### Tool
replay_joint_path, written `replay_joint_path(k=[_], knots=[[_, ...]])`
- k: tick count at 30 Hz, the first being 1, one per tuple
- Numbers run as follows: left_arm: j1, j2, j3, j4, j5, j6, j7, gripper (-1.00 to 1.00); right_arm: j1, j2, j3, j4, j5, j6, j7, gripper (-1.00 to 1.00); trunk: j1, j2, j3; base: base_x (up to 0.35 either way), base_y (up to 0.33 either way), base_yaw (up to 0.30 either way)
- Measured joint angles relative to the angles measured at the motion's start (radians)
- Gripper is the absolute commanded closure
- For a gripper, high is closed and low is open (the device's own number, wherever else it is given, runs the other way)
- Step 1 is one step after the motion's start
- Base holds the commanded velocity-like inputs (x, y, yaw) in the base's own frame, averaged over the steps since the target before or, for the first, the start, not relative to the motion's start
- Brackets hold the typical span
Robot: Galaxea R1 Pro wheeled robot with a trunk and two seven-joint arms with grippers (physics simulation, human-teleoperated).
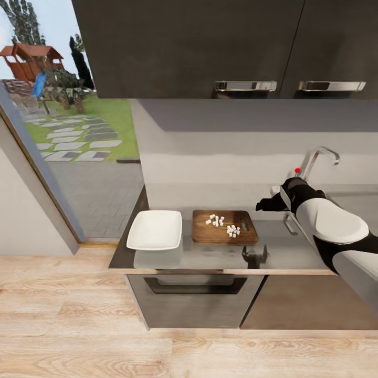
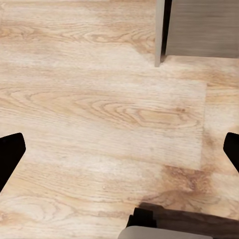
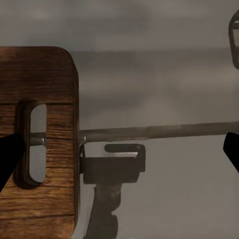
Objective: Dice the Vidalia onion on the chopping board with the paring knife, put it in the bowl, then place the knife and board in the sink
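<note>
Grey steel bench [image 1: 283, 252] carries the chopping board [image 1: 224, 228], diced onion [image 1: 223, 224] heaped on it, the white bowl [image 1: 155, 230] just off its left side. Right gripper [image 3: 119, 149] hovers just off the board's slotted end, jaws spread; left gripper [image 2: 119, 149] spread over floor. Cubes look light and loose; the board stiff, best pinched at the slot
</note>
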Motion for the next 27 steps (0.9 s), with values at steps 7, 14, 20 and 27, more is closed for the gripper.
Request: replay_joint_path(k=[7, 14, 20, 27], knots=[[0.0, 0.0, 0.0, 0.0, 0.0, 0.001, 0.0, -1.0, 0.0, 0.003, 0.0, 0.0, 0.0, 0.0, -0.001, -1.0, 0.027, -0.049, -0.022, 0.0, 0.0, 0.0], [0.0, 0.0, 0.0, 0.0, 0.0, 0.001, 0.0, -1.0, 0.001, 0.008, 0.001, 0.001, 0.0, 0.0, -0.003, -1.0, 0.054, -0.098, -0.044, 0.0, 0.0, 0.0], [0.0, 0.0, 0.0, 0.0, 0.0, 0.001, 0.0, -1.0, 0.001, 0.028, 0.0, 0.002, 0.001, 0.001, -0.008, -1.0, 0.077, -0.14, -0.063, 0.0, 0.0, 0.0], [0.0, 0.0, 0.0, 0.0, 0.0, 0.001, 0.0, -1.0, 0.001, 0.04, 0.0, 0.002, 0.001, 0.002, -0.009, -1.0, 0.096, -0.176, -0.079, 0.0, 0.0, 0.0]])
